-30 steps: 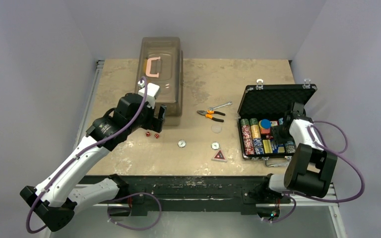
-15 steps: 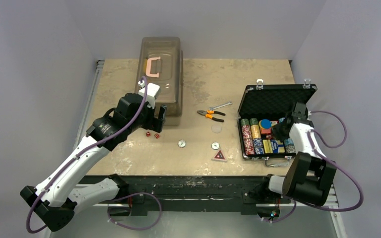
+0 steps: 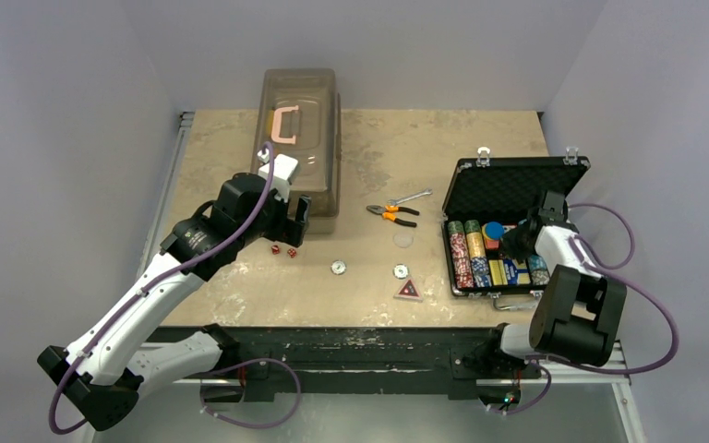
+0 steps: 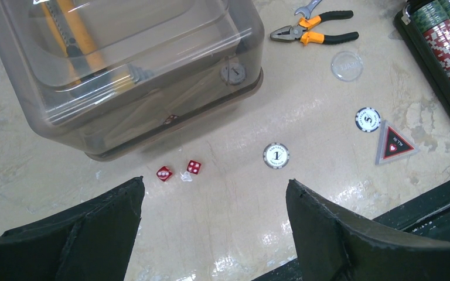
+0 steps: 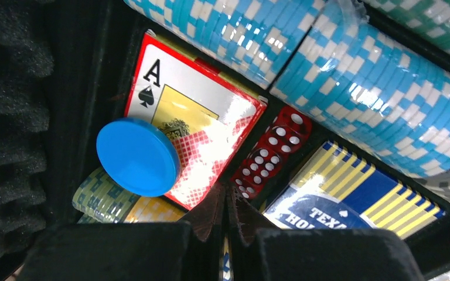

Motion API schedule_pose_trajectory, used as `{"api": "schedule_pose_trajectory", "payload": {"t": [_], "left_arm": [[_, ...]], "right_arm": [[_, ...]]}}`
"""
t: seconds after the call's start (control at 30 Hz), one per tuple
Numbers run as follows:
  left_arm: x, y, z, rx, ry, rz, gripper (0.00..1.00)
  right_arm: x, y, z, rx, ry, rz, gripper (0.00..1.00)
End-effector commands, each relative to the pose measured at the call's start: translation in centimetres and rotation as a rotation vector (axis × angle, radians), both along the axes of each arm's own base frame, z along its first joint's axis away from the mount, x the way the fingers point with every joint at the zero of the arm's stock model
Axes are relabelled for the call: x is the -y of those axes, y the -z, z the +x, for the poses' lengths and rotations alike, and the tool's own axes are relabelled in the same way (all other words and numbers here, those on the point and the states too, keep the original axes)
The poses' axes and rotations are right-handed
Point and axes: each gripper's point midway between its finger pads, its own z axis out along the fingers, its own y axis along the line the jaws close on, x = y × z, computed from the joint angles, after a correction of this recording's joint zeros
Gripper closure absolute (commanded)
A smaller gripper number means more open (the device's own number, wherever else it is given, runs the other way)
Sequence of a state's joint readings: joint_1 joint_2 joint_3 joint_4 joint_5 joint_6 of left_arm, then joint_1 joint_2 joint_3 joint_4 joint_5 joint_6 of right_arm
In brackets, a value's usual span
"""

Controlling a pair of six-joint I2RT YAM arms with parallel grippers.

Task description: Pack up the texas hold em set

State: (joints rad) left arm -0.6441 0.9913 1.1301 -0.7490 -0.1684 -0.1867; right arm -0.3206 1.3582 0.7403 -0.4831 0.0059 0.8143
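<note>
**Case open, loose pieces out on the table**

Seen from above, the black case [image 3: 514,189] sits open at 3 o'clock on the table [image 3: 480,134], its lid raised on the 12 o'clock side; rows of poker chips [image 3: 469,254] fill the tray. The right gripper [image 5: 225,213] hangs inside the tray with its fingers pressed together and nothing visible between them. From its tips, a blue round button [image 5: 137,157] lies at 10 o'clock, resting on an ace-of-spades card box [image 5: 199,105]; a row of packed dice [image 5: 269,152] sits at 1 o'clock in a narrow slot; a blue card box [image 5: 351,202] lies at 3 o'clock.

The left gripper [image 4: 214,187] hovers above the table with its fingers spread wide. Two loose dice [image 4: 194,167] lie at 11 o'clock from it, just beside the translucent brown box [image 4: 123,64]; a numbered button [image 4: 276,155] lies at 1 o'clock. A dollar button [image 4: 367,119] and the red triangle token [image 4: 394,142] lie at 2 o'clock, close together. A clear disc [image 4: 347,65], the pliers [image 4: 313,34] and a wrench [image 4: 306,6] lie farther off, toward 1 o'clock.
</note>
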Motion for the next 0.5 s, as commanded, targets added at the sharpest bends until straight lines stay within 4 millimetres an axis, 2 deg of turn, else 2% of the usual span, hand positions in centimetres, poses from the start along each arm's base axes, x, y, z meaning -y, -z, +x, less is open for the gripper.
{"api": "schedule_pose_trajectory", "payload": {"t": [0.0,0.13,0.47], "left_arm": [[0.5,-0.5,0.3,0.029,0.014,-0.015,0.13],[0.5,-0.4,0.3,0.028,0.015,-0.014,0.13],[0.6,-0.3,0.3,0.023,0.021,-0.018,0.13]], "right_arm": [[1.9,0.9,-0.5,-0.046,-0.003,-0.104,1.00],[2.3,0.9,-0.9,-0.062,0.001,-0.131,1.00],[2.5,-2.3,0.3,0.003,-0.067,-0.163,1.00]]}}
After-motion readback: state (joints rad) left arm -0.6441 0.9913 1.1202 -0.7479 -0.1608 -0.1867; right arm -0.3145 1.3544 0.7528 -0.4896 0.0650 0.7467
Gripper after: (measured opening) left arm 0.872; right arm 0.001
